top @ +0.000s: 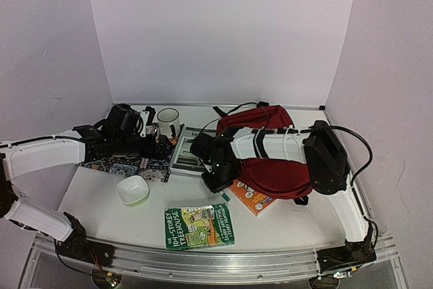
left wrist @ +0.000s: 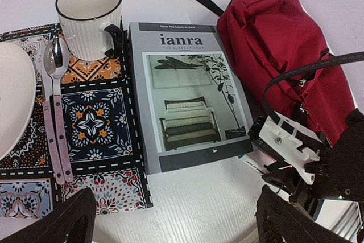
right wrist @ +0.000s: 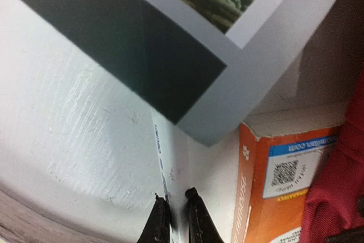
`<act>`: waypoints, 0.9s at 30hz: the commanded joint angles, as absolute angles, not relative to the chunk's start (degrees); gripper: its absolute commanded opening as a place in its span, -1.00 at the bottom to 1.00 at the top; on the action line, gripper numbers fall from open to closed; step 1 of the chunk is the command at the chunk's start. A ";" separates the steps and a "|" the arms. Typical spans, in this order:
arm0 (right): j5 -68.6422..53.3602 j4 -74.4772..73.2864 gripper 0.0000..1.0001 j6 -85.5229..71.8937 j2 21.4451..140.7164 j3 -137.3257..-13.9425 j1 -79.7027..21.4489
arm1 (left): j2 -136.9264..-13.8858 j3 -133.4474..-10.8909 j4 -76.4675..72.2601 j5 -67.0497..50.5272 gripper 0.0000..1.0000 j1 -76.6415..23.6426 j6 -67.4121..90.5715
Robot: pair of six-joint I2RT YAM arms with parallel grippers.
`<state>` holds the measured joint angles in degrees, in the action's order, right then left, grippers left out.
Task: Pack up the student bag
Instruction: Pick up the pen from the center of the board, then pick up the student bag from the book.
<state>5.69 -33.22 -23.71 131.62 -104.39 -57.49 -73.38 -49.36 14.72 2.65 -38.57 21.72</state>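
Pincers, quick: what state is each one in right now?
Left pincer: open, holding nothing.
Right pincer: closed on the thin white pen.

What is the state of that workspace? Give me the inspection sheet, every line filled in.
Surface: white table, bare patch at front left.
Job's things: student bag lying at right, partly under the right arm.
Clutter: grey magazine, mug, spoon, placemat, bowl, green book, orange book.
Hands: left hand open over placemat and magazine; right hand pinched on a white pen.
Cables: black cable looping off the right arm.
Surroundings: plain walls; nothing else seen.
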 commanded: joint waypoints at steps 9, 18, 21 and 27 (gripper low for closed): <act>14.56 -36.56 -1.00 -24.16 111.38 -97.89 -55.51 | -76.66 -54.27 10.50 -4.41 0.94 -38.25 32.46; 17.44 -33.99 -1.00 -26.21 100.99 -85.47 -51.27 | -87.45 -60.85 7.33 -14.27 0.85 -38.47 35.13; 20.28 -32.14 -1.00 -27.87 98.40 -81.26 -49.57 | -92.13 -63.63 5.91 -17.13 0.80 -39.05 35.74; 24.28 -26.17 -1.00 -30.38 94.28 -74.59 -48.46 | -102.31 -70.66 4.24 -20.97 0.65 -40.73 36.61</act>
<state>19.24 -29.16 -27.76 98.73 -77.44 -48.81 -97.68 -64.89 7.71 -16.12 -39.64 35.25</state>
